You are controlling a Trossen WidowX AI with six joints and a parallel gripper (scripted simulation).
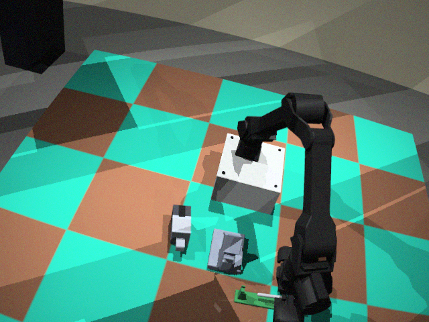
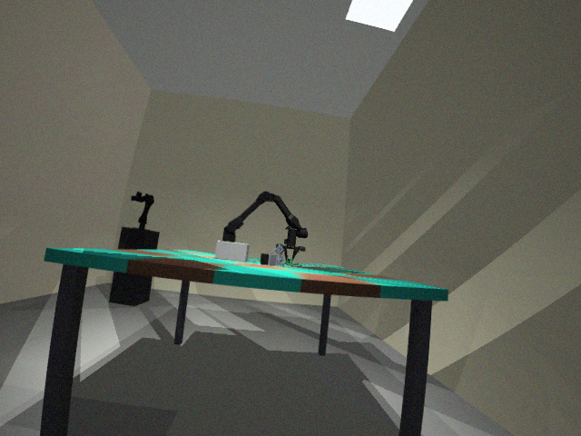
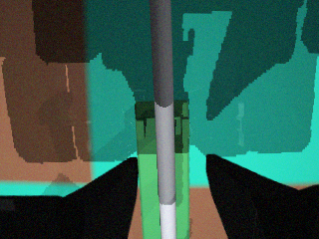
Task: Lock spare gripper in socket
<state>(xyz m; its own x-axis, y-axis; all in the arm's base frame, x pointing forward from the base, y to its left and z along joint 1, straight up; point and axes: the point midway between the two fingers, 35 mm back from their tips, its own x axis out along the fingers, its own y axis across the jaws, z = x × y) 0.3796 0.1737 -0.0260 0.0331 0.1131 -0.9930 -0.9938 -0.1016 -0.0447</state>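
Note:
The lock pin (image 1: 268, 295) (image 3: 163, 134) is out of the mount. It lies lengthwise over the green holder (image 1: 248, 302) (image 3: 181, 199); its head is not visible. My gripper (image 2: 293, 256) (image 3: 171, 163) is open, one black finger on each side of the pin, with gaps to both. In the top view the arm hides the fingertips and part of the holder. The grey mount (image 1: 216, 246) (image 2: 280, 253) with its slanted socket stands beyond the holder, with no spare gripper in it. The spare gripper (image 1: 181, 224) (image 2: 264, 259), a pale and dark block with a small square spigot, stands apart to its left.
The white box (image 1: 263, 170) (image 2: 231, 251) under the arm's base stands behind the mount. The arm's forearm (image 1: 317, 194) reaches forward to the right of the mount. A black pedestal (image 1: 33, 31) (image 2: 137, 239) carrying another arm stands away from the table.

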